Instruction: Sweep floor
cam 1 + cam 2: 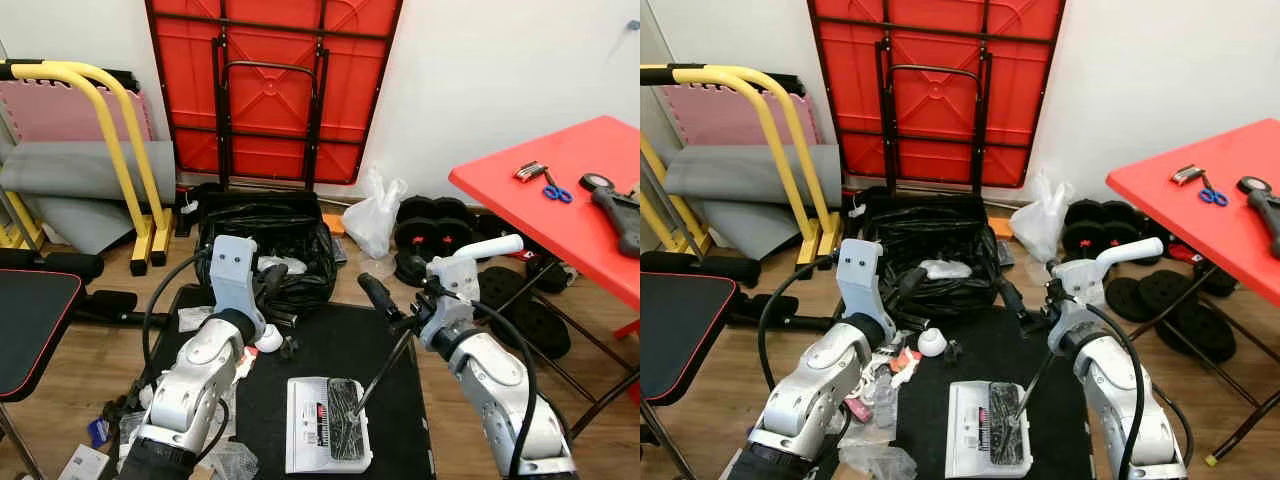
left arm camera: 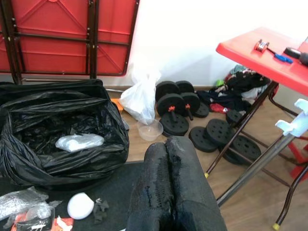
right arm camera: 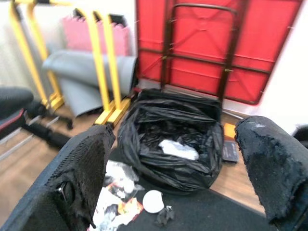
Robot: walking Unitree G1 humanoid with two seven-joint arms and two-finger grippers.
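Scraps (image 1: 880, 385) lie on the black mat (image 1: 330, 350). On it, the dustpan (image 1: 328, 425) waits; left gripper (image 2: 174, 183) closed empty, right gripper (image 3: 178, 168) wide apart (holding nothing) risks scattering them.

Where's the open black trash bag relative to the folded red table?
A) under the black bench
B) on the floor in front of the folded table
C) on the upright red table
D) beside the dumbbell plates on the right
B: the black trash bag sits open on the floor just before the folded red table leaning on the wall.
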